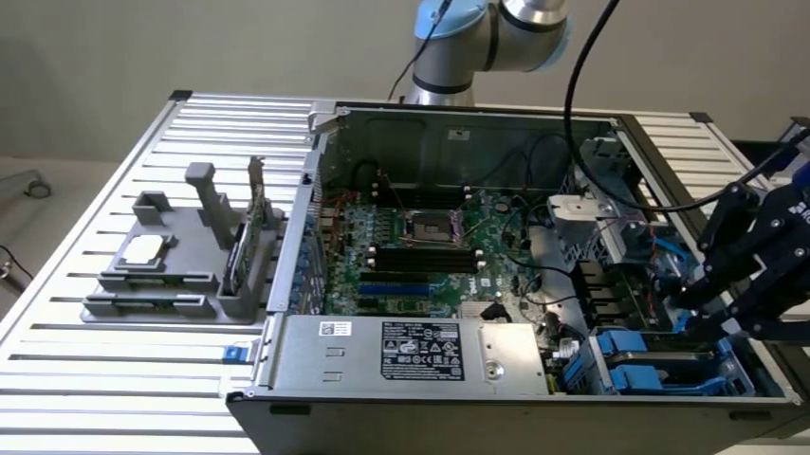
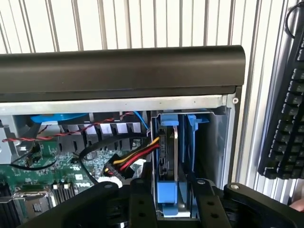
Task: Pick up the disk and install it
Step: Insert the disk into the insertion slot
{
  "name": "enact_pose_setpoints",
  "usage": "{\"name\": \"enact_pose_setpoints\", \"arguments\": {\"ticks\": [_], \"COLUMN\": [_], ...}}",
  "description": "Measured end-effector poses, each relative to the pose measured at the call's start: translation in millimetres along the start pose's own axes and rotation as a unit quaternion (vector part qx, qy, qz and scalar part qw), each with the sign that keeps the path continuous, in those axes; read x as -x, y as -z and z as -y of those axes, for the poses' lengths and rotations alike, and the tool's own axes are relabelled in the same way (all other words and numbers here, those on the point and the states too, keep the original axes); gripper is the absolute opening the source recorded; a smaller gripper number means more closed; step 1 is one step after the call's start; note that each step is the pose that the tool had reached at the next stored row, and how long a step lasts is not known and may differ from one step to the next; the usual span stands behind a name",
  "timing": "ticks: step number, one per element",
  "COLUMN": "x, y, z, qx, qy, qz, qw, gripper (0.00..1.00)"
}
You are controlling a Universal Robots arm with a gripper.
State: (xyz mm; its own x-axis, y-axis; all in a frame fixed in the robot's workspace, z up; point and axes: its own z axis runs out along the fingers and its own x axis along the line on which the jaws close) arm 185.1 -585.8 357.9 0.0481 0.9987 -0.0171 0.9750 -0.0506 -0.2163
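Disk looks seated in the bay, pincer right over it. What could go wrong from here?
1. The pincer straddles the disk closely with its fingers apart; a crooked retreat could snag the blue carrier and drag it out of the bay.
2. The red-yellow-black cables run right beside the disk and may get caught or pinched.
3. How deep the disk sits can't be told; it may be only partly seated.

Materials and finishes, open computer case on slatted surface

Surface (image 1: 101,379) is seen as ribbed, light, matt metal. The case (image 2: 123,71) front is dark, smooth, faintly glossy plastic; its inner frame is bare grey sheet metal. The disk (image 2: 168,156) is edged by glossy blue plastic, with a dull metal side. The claw (image 2: 166,209) is matt black. The power supply box (image 1: 405,351) is brushed grey metal bearing a paper sticker.
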Motion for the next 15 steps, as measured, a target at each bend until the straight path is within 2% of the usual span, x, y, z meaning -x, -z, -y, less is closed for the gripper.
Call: {"name": "enact_pose_setpoints", "arguments": {"ticks": [4, 9, 15], "x": [2.8, 6.0, 6.2], "y": [0.7, -0.5, -0.9], "z": [17.3, 39.2, 41.2], "qx": [0.0000, -0.0002, -0.0002], "qy": [0.000, 0.001, 0.001], "qz": [-0.0008, -0.0040, -0.0046], "qw": [1.0000, 1.0000, 1.0000], "gripper": [0.37, 0.37, 0.37]}}
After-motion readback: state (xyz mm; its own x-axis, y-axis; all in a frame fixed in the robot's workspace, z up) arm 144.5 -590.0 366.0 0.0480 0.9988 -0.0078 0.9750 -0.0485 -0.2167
